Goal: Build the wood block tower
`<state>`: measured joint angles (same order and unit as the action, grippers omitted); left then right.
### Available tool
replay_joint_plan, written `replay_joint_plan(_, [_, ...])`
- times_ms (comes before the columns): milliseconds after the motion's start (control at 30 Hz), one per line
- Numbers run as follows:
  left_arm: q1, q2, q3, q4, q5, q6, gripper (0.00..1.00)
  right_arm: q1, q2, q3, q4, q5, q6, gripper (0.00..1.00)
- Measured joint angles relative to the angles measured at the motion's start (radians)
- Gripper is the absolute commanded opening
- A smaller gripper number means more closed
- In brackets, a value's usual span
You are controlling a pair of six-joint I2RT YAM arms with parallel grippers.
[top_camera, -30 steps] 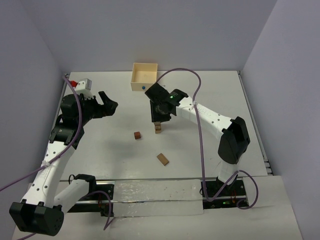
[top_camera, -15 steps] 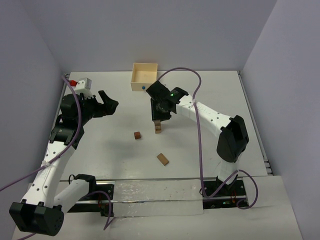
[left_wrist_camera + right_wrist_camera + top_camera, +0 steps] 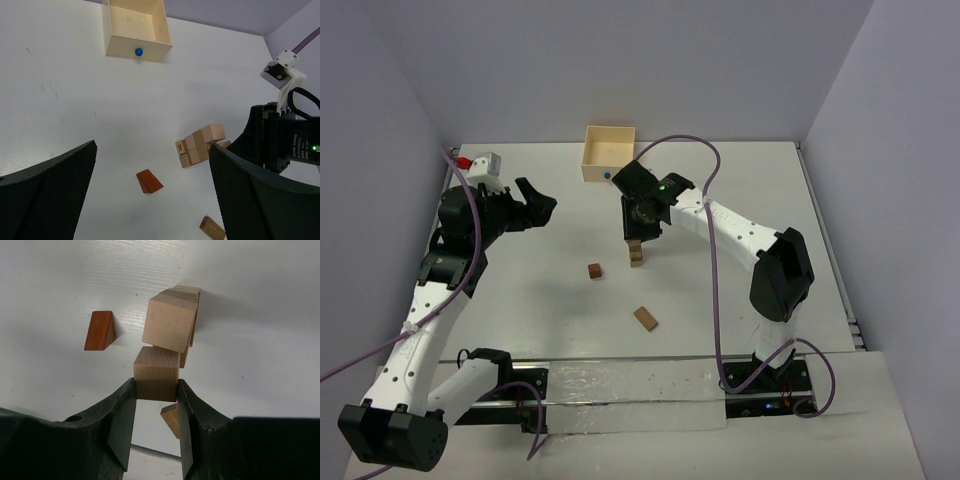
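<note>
Our right tool [image 3: 156,390] is clenched on a pale wood block [image 3: 156,374], one finger pressed flat on each side face. Its own wrist view shows this grip plainly, while from above the block shows as part of the small tan stack just under the right tool's fingers. Just beyond the fingertips stands the tower [image 3: 170,322], and its nearest cube overlaps the held block's far edge. We cannot tell whether the two touch.

From the top camera the tower [image 3: 636,256] is only a small brown stub under the tool. The left wrist view gives it more shape, showing the tower [image 3: 200,145] as a short column of tan blocks whose lowest block carries a dark cross mark.

Off to the left of the right tool's fingers lies a reddish wedge [image 3: 100,331], apart from the tower. Behind the held block a tan brick [image 3: 171,419] peeks out between the fingers. The top view shows that brick [image 3: 645,318] lying alone on the table [image 3: 760,180], nearer the arm bases.

Our left tool [image 3: 542,207] hangs released, with its jaws spread wide and nothing between them. Its camera looks past both fingers [image 3: 50,200] to the wedge [image 3: 149,181]. Far ahead of them is the box [image 3: 136,30] with its blue dot [image 3: 138,51].
</note>
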<state>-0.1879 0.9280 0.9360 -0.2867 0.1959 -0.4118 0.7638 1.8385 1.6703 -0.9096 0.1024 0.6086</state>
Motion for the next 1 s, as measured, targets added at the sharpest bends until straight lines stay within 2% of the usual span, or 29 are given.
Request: replay_joint_plan(1000, [0.000, 0.003, 0.000, 0.000, 0.012, 0.001, 0.99, -0.023, 0.024, 0.011, -0.001, -0.019, -0.004, 0.34])
